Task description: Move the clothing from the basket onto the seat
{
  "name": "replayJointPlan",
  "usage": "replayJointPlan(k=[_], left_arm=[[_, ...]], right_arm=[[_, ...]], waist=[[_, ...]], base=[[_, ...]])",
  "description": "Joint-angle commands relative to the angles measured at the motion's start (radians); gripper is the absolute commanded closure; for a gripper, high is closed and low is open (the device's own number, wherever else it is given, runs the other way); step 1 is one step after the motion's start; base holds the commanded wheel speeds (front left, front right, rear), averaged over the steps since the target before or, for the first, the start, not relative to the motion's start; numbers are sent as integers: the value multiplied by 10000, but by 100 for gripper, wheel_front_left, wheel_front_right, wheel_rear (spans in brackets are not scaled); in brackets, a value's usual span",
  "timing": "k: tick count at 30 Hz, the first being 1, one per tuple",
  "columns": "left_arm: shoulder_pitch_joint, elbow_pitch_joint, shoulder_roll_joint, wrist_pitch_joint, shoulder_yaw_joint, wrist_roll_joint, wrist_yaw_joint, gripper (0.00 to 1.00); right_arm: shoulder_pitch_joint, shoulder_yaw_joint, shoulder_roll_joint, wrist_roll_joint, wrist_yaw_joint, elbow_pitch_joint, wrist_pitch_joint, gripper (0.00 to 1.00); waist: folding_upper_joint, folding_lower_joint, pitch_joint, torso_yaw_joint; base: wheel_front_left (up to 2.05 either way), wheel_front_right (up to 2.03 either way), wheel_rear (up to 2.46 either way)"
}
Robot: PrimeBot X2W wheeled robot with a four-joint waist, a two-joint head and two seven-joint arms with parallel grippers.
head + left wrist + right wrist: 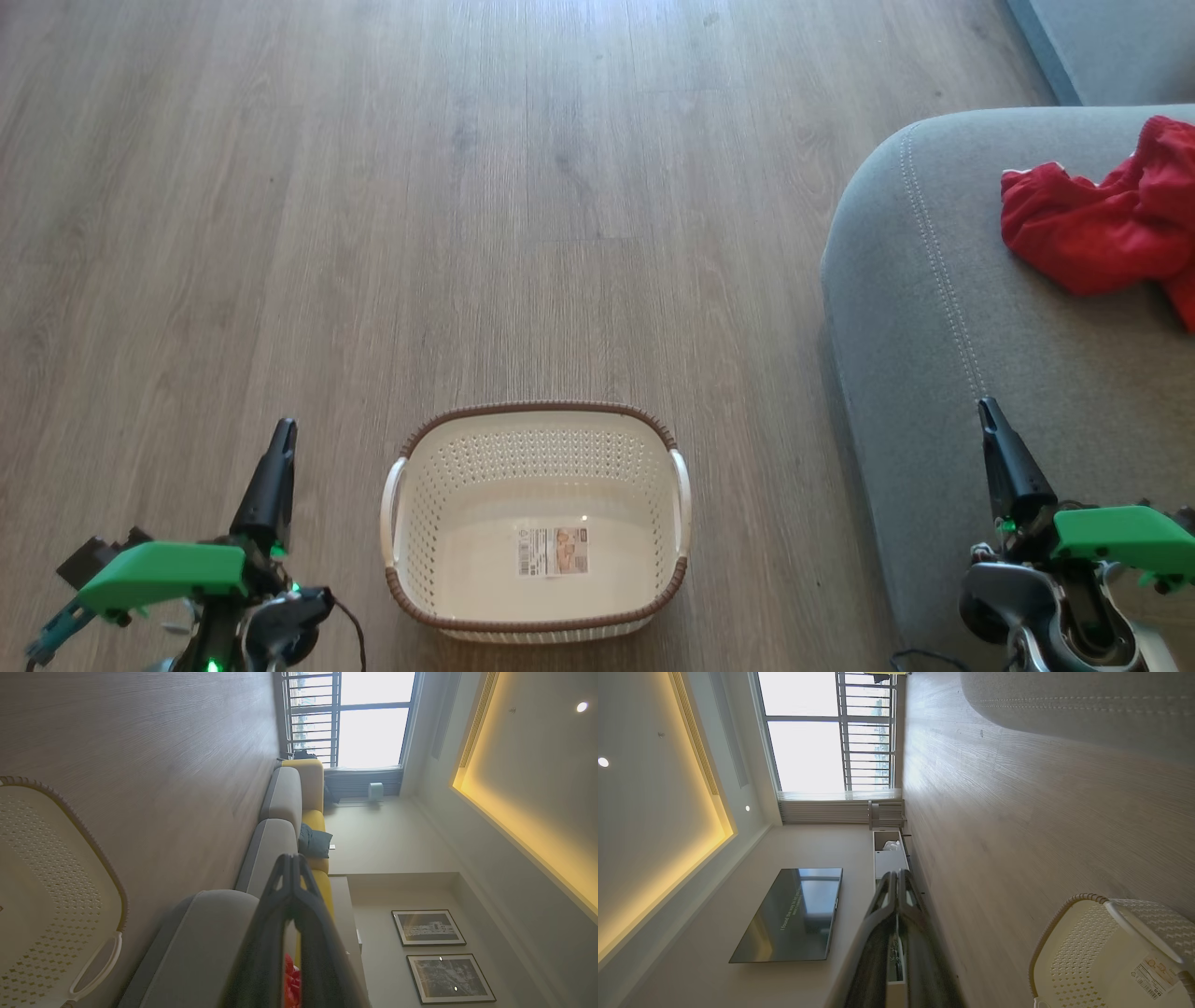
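Wood-look floor [373, 187] spreads below. Right gripper [988, 418], fingers pressed together holding nothing, hangs over the grey seat [934, 327]; the red clothing [1092, 229] lies well beyond it on that cushion. Left gripper [282, 434], likewise closed, flanks the basket [537, 408].

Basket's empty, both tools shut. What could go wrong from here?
1. The clothes run past the head view's right edge, so how securely they lie on the seat can't be confirmed.
2. The basket stands on the floor right ahead; driving forward might knock it.
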Motion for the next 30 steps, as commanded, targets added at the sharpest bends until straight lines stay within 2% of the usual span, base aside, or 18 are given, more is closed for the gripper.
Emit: replayJointPlan(k=[1,30], left_arm=[[-464,-319,61,66,410,-43,-94,100],[-465,-319,52,76,423,-32,-94,100]], right_arm=[[-497,180,-156,39,4,-320,73,100],[-503,113,-109,-17,4,-316,127,100]], waist=[[0,0,0,1],[0,0,0,1]], base=[[0,0,0],[0,0,0]])
